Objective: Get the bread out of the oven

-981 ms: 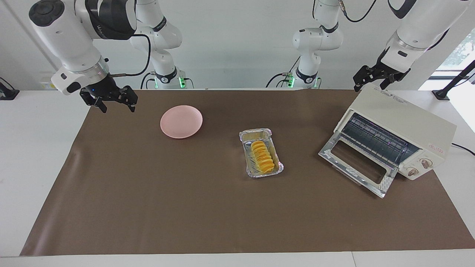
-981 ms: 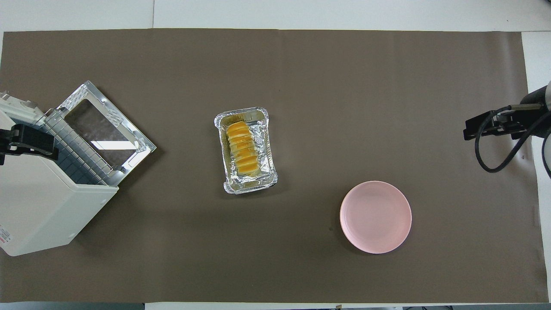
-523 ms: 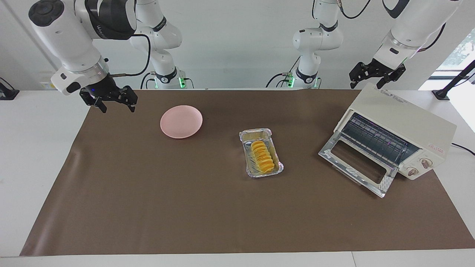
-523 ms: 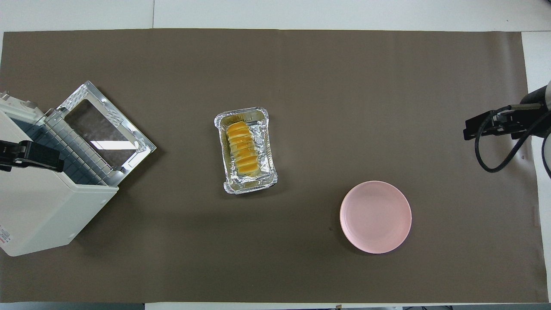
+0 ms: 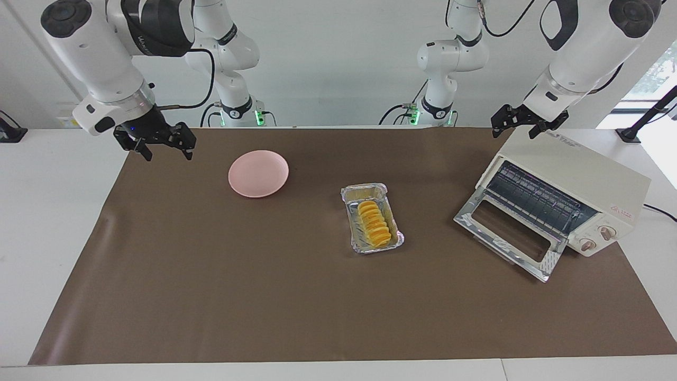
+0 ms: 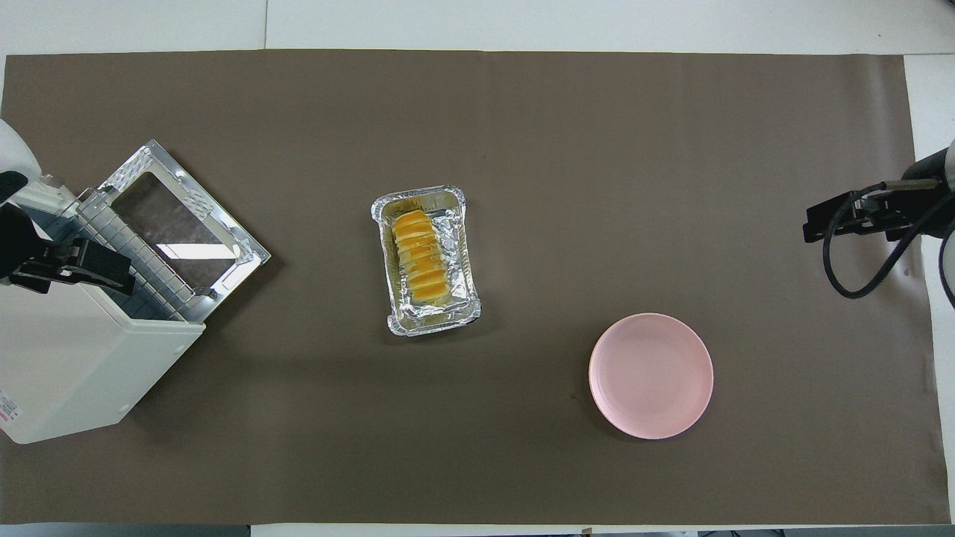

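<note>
The bread (image 5: pixel 374 224) (image 6: pixel 420 257), a ridged golden-yellow loaf, lies in a silver foil tray (image 5: pixel 365 188) (image 6: pixel 418 195) on the brown mat at mid-table, outside the oven. The cream-white oven (image 5: pixel 576 174) (image 6: pixel 74 358) stands at the left arm's end with its glass door (image 5: pixel 508 233) (image 6: pixel 179 224) folded down and only its dark wire rack showing inside. My left gripper (image 5: pixel 514 129) (image 6: pixel 74 268) hovers open over the oven's top edge and holds nothing. My right gripper (image 5: pixel 168 153) (image 6: pixel 843 220) waits open and unladen over the mat's edge at the right arm's end.
A pink plate (image 5: pixel 258 173) (image 6: pixel 650 375) with nothing on it sits nearer to the robots than the tray, toward the right arm's end. The brown mat (image 5: pixel 211 291) covers most of the table. The oven's two knobs (image 5: pixel 597 239) face away from the robots.
My left gripper has drifted over the oven's top, toward the table's middle and the robots' end. The right gripper, bread, tray and plate have not moved.
</note>
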{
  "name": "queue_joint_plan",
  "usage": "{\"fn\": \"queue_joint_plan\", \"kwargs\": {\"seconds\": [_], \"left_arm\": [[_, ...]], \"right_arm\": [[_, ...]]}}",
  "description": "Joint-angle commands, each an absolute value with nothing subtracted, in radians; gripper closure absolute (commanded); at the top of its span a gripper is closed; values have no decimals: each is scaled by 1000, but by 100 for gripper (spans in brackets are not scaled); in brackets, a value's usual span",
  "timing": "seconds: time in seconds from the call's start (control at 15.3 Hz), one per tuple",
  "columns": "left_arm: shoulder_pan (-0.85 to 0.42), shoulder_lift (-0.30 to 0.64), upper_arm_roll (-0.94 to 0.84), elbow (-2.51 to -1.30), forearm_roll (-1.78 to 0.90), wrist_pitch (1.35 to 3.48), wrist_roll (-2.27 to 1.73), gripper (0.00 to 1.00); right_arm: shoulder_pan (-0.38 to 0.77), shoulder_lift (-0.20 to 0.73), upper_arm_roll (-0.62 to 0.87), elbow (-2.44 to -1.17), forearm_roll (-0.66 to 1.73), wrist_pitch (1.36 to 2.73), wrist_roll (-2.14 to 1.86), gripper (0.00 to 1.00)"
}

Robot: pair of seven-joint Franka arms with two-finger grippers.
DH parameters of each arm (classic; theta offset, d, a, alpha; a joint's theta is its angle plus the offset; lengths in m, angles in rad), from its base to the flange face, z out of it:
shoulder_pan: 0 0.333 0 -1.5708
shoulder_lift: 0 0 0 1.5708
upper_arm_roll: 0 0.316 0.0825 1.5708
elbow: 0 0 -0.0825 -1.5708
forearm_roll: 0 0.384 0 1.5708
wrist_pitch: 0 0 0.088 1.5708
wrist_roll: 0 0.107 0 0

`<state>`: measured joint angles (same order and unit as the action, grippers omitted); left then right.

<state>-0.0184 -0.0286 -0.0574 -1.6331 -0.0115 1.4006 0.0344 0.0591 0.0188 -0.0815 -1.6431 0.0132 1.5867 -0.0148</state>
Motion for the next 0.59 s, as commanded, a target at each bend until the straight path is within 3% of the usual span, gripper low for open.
{"fn": "queue_joint_plan", "kwargs": {"seconds": [0.0,0.26,0.52], "left_arm": [[-11,-48,-64,-1640,-26,1414,48,0],[-2,-51,-63,-1646,-26,1414,46,0],[-2,-64,-63,-1643,-26,1411,44,0]], "right_arm": [[49,2,-72,-1655,-2,1582,-40,0],[43,2,-74,-1657,6,1606,-44,0],[55,-29,-71,-1749,20,1693,-146,0]]}}
